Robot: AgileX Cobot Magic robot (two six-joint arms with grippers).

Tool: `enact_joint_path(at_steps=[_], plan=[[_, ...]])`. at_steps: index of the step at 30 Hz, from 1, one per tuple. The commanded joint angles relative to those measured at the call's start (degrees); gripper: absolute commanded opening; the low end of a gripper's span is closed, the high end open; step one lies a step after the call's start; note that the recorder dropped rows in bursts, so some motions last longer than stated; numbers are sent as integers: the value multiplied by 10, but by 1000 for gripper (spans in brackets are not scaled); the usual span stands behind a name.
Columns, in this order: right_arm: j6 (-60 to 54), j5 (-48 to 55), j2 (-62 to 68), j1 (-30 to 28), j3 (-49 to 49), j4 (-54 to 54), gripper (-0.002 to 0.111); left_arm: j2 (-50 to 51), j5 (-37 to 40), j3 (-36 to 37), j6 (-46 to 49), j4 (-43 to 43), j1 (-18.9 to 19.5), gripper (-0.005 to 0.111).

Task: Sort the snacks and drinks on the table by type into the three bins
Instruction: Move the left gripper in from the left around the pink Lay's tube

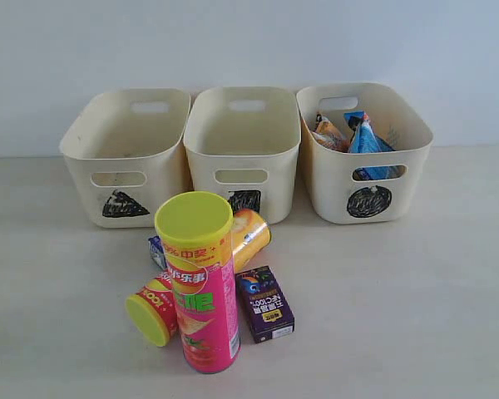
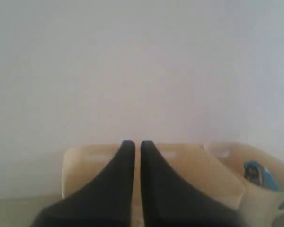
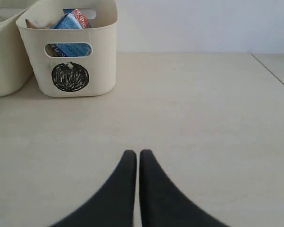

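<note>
at the back of the pale beige wood-grain desk [image 1: 416,332], three cream plastic bins in a row, side by side: triangle-marked bin [image 1: 79,158] on the left, square-marked bin [image 1: 201,162] in the middle, circle-marked bin [image 1: 324,187] on the right. inside the circle-marked bin, two crinkly foil bags: blue bag [image 1: 368,140] and orange-and-black bag [image 1: 328,133].

in front of the bins, a tight cluster of five. three cylindrical chip cans with yellow-green lids: tall pink can [image 1: 206,316] upright at the front, smaller red can [image 1: 154,307] on its side just left of it, orange can [image 1: 251,235] on its side behind it, partly covered. two small juice cartons: dark purple carton [image 1: 266,303] flat just right of the pink can, blue-and-white carton [image 1: 156,249] mostly hidden behind the pink and red cans.

left gripper [image 2: 137,144]: jaws drawn to a narrow slit, gripping nothing, facing the bins. right gripper [image 3: 134,152]: jaws likewise nearly together, empty, over bare desk, well apart from the circle-marked bin.
</note>
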Motion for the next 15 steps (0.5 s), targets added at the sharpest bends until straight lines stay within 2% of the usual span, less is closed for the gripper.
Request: enact_joint_path(at_steps=[1, 9, 15], plan=[[0, -5, -3, 0, 3, 0, 0, 86, -20, -15, -93, 142, -1, 4], [0, -2, -3, 0, 3, 0, 0, 233, -177, -15, -121, 303, -1, 4], [0, -2, -3, 0, 3, 0, 0, 344, -255, -15, -62, 426, -1, 4]])
